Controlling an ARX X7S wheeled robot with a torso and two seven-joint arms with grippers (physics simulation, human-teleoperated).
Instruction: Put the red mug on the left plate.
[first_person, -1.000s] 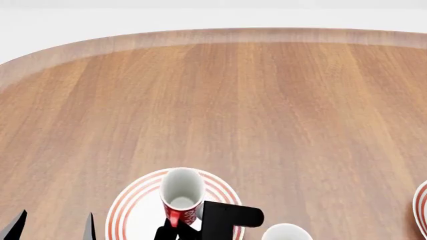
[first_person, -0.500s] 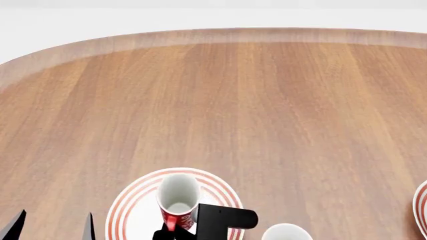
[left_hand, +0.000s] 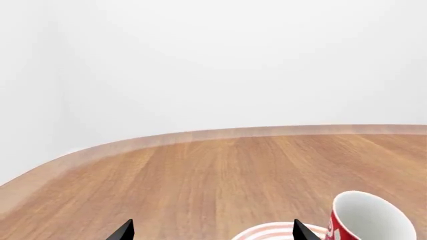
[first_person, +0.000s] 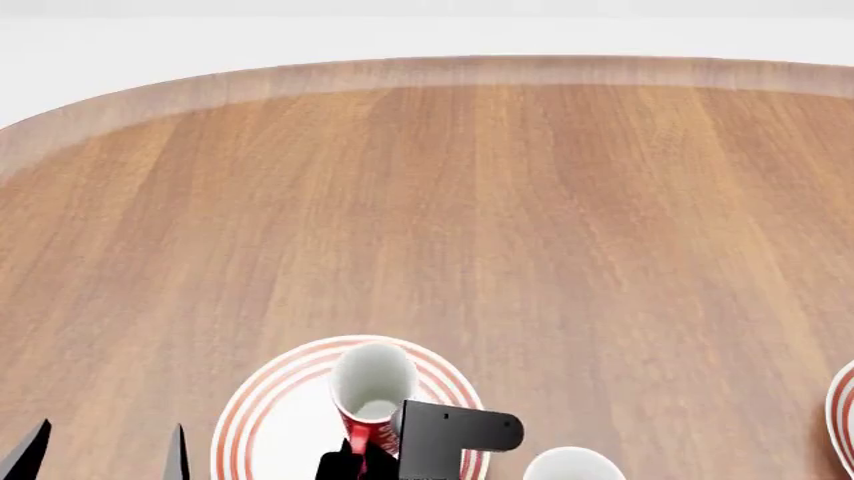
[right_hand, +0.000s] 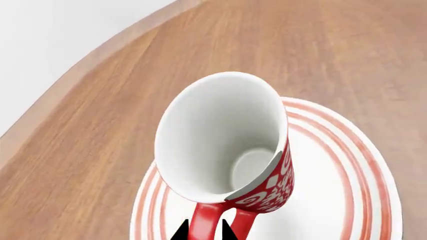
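no readable text, labels or numbers anywhere

Wooden surface (left_hand: 220, 175) with a rounded, lighter edge, set against a plain white backdrop. Red mug (left_hand: 367, 220) with white interior, tilted, its mouth open toward the camera. Beside it, a sliver of the left plate (left_hand: 270, 233) with red rings. Two black tips of the left claw (left_hand: 212, 231), spread well apart.

One wooden tabletop (first_person: 534, 200). Two red-ringed plates: one (first_person: 274, 420) at 6 o'clock, a sliver of the other (first_person: 843, 410) at 4 o'clock. Two mugs: one red mug (first_person: 370, 395), one white rim (first_person: 571, 467) at 5 o'clock. Two grippers: left gripper (first_person: 107, 452), right gripper (right_hand: 203, 231)
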